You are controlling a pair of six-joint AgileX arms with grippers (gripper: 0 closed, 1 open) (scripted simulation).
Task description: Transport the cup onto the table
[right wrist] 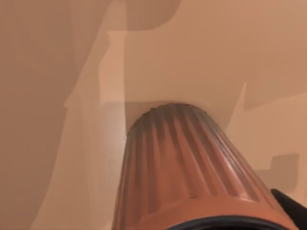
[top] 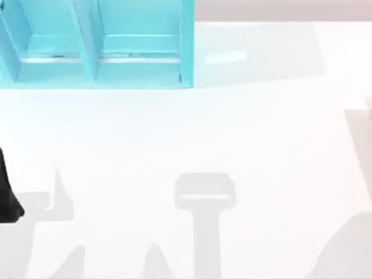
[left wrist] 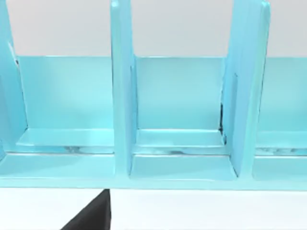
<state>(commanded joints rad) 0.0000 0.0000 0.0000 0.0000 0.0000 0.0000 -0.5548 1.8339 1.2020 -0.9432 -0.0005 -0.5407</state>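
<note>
Right wrist view: the cup (right wrist: pixel 192 167), copper-brown with fine vertical ribs down its side, lies close under the camera, its ribbed wall running away from the lens toward a pale flat surface crossed by angular shadows. A small black part (right wrist: pixel 292 203) shows just beside the cup's near rim; whether the right end effector is spread or pinching the cup cannot be told, and whether the cup touches the surface beyond it cannot be told either.

Top view: a black part of the left arm (top: pixel 9 200) sits at the left edge of the tabletop (top: pixel 261 133), a broad, plain white surface. Grey shadows of arm shapes fall across its near half, one of them a rounded block on a stem near the middle. The state of the left end effector cannot be told.

Left wrist view: the turquoise shelf unit (left wrist: pixel 122 96) faces the camera, its upright dividers separating open compartments. In the top view it stands at the far left of the tabletop.
</note>
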